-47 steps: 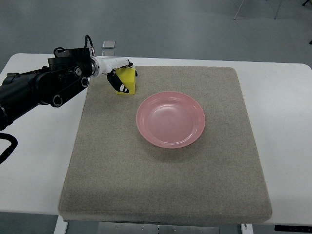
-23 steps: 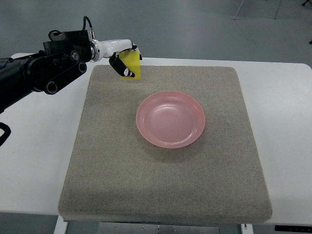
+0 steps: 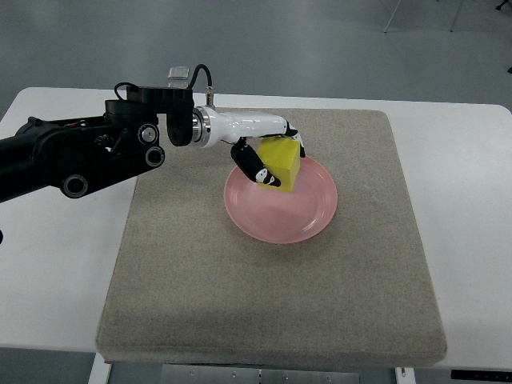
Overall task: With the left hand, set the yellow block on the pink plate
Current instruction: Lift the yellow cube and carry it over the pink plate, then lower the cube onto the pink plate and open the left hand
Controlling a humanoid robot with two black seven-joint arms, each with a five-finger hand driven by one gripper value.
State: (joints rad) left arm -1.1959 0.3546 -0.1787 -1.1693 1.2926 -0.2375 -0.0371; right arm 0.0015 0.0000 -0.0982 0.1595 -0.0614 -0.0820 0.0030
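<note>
**Top view: block held over plate, release pending**

Top view, single camera. Left hand (image 3: 268, 156) reaches in from the left edge of the frame, its black arm (image 3: 72, 156) lying across the upper left and the white forearm stretching toward centre. Fingers are closed around the block (image 3: 280, 162): one dark fingertip (image 3: 258, 170) presses the block's lower-left face, others wrap over its upper right edge. Grip looks like a pinch from opposite sides, which would keep the block from rotating during carry.

Block is tilted, one corner pointing down toward the plate (image 3: 308, 220). It sits over the plate's upper-left portion, overlapping the rim there. Whether its lowest corner touches the plate or hangs just above cannot be told from this angle.

Plate: pink, shallow, near the centre of the mat (image 3: 272, 304). Its visible interior is bare; nothing lies in it apart from the block held over it. Mat lies square on the table (image 3: 464, 224).

Judgement: transport is essentially done; what remains is lowering and opening the fingers. Block is off-centre toward the rim, so a release here risks it tipping onto the edge; a small shift toward the frame's centre looks advisable.

Right hand: not in frame.
</note>
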